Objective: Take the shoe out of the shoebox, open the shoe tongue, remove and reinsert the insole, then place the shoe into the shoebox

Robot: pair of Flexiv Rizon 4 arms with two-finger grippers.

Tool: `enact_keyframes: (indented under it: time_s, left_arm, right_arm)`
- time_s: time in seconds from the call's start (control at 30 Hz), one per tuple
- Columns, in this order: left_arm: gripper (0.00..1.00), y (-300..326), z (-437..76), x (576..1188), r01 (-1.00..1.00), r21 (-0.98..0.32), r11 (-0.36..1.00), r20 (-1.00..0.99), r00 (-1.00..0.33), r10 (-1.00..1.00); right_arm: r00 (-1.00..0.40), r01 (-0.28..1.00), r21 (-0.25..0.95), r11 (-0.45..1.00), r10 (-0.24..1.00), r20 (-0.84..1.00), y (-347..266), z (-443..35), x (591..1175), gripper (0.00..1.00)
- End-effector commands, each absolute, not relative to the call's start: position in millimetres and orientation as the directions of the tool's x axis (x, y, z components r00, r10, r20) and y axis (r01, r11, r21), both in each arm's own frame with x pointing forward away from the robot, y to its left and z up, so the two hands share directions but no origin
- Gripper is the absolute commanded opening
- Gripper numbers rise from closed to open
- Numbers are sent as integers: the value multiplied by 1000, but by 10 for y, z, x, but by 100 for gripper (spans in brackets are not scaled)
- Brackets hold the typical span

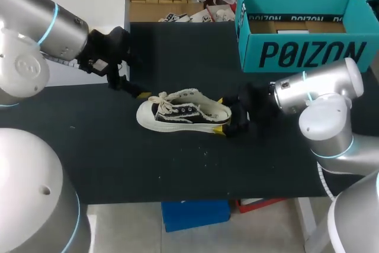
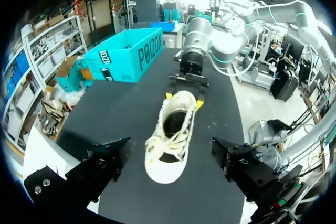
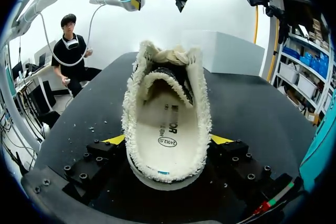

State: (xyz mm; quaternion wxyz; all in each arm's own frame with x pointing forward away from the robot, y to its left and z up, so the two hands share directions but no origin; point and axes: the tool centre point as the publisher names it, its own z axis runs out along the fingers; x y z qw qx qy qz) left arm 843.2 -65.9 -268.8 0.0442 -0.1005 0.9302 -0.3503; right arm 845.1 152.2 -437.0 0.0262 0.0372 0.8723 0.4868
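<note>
The shoe [image 1: 183, 114] rests on the black counter [image 1: 177, 170], outside the teal shoebox [image 1: 308, 54], which stands apart at the far right corner. The jaws of my right arm [image 1: 320, 90] are clamped on its heel, one yellow tip pressed to each side. The jaws of my left arm [image 1: 53, 28] hang spread wide just off the laced toe, touching nothing.

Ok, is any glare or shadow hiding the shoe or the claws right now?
Head view: even light, no glare; the right claw blends into the black table, while the shoe stands out. Left wrist view: bright glare far beyond the table, left claw dark in the foreground. Right wrist view: the background glares white behind the shoe, but the insole reads clearly.
</note>
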Motion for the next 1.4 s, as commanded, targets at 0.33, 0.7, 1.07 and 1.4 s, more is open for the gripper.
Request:
enact_keyframes:
  time_s: [0.33, 0.7, 1.07, 1.4]
  left_arm:
    - [100, -695, -2660, 8422, -164, -625, 763, -19, -974, -224]
    - [100, -910, -2608, 8543, -695, -426, 579, 241, -704, -668]
    - [100, -1002, -2589, 8519, -748, -410, 522, 278, -648, -709]
    - [100, -1046, -2598, 8564, -804, -374, 463, 292, -575, -764]
  right_arm:
    - [-996, 42, 850, 525, 91, -8, 1554, -4412, 8473, 0]
    - [-996, 42, 850, 525, 91, -8, 1554, -4412, 8473, 0]
    - [-996, 42, 850, 525, 91, -8, 1554, -4412, 8473, 0]
    - [-996, 42, 850, 525, 91, -8, 1554, -4412, 8473, 0]
